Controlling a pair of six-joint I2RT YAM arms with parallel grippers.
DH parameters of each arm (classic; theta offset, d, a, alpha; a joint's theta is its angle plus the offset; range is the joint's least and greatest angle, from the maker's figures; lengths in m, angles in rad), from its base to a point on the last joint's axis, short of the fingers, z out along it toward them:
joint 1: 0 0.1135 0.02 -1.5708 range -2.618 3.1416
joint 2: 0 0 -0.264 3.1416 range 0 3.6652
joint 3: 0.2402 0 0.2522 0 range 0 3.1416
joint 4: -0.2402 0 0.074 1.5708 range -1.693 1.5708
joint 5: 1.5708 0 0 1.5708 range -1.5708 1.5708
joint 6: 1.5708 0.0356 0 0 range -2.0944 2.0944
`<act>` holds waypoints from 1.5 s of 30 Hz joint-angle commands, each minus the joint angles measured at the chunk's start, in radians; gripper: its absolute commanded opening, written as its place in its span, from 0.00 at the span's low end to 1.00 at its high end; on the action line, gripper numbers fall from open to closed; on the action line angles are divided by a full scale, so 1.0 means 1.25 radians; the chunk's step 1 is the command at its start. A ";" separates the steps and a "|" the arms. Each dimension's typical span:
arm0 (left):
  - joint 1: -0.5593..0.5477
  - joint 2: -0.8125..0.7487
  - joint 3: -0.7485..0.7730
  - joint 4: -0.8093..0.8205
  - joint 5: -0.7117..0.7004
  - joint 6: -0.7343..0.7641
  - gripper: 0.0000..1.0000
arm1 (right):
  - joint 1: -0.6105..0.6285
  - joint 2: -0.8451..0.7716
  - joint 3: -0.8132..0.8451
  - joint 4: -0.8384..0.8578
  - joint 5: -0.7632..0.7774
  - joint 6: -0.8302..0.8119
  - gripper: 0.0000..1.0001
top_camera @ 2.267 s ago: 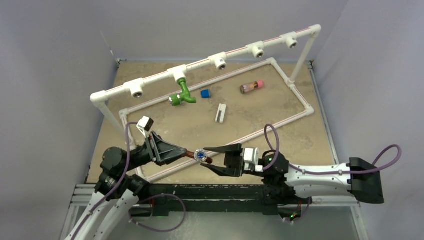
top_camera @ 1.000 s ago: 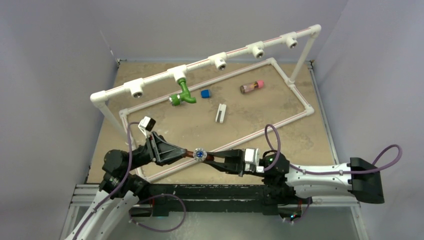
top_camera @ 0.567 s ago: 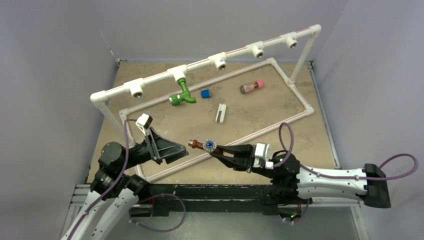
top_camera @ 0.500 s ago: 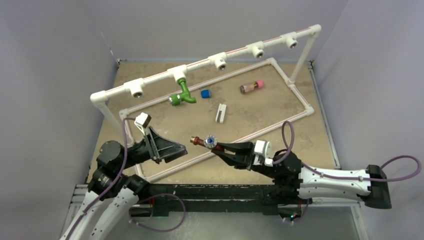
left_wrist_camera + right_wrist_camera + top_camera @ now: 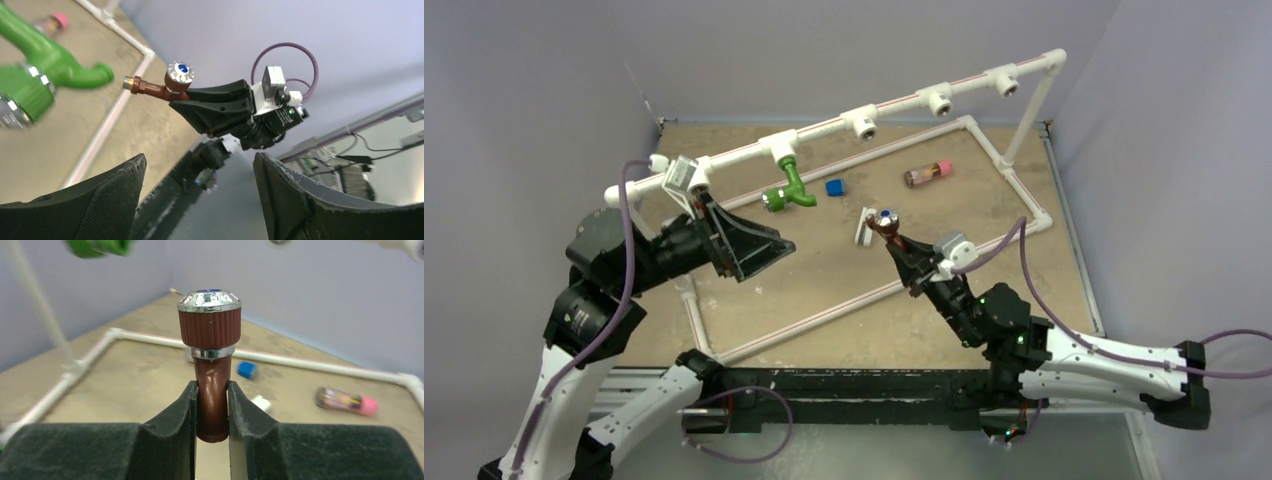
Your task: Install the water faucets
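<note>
**Item 1. Right fingers** (image 5: pixel 901 250): closed on the brown faucet (image 5: pixel 212 375). In your right wrist view the two pads pinched its smooth stem from either side, just below the silver ring. The ribbed brown knob and its chrome cap stood upright, clear above the fingertips. In your left wrist view the pale threaded end stuck out sideways past the fingers and touched nothing. You held the faucet in the air over the desk (image 5: pixel 984 290), inside the pipe frame.

**Item 2. Left fingers** (image 5: pixel 769 250): spread wide with nothing between them. They were raised over the left of the desk, turned toward the brown faucet and well apart from it.

**Item 3. White clip** (image 5: pixel 865 228): lay flat on the desk. In the top view it sat just beside the brown faucet's knob.

**Item 4. Pipe frame** (image 5: pixel 1014 180): white, with a red stripe, flat on the desk around the loose pieces.

**Item 5. Green faucet** (image 5: pixel 789 190): hung by its stem from a tee fitting (image 5: pixel 782 148), with the knob end low and to the left. You could not tell whether it touched the desk.

**Item 6. Blue block** (image 5: pixel 834 187): on the desk, just right of the green faucet.

**Item 7. Pink-capped cylinder** (image 5: pixel 927 173): lay on its side, farther right.

**Item 8. Raised pipe rail** (image 5: pixel 894 103): ran along the far side and carried the row of tee fittings.
</note>
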 commanded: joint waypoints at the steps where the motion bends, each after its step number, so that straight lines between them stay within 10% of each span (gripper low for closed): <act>1: 0.000 0.108 0.156 -0.111 -0.119 0.234 0.77 | -0.135 0.042 0.068 -0.059 0.054 -0.009 0.00; 9: 0.000 0.238 0.314 -0.076 -0.387 0.387 0.72 | -0.364 0.104 0.116 -0.049 -0.028 0.003 0.00; 30: 0.010 0.487 0.239 0.419 -0.883 0.580 0.65 | -0.883 0.171 0.105 0.170 -0.302 0.173 0.00; 45: 0.200 0.686 0.332 0.425 -0.728 0.510 0.63 | -1.123 0.266 0.124 0.302 -0.534 0.262 0.00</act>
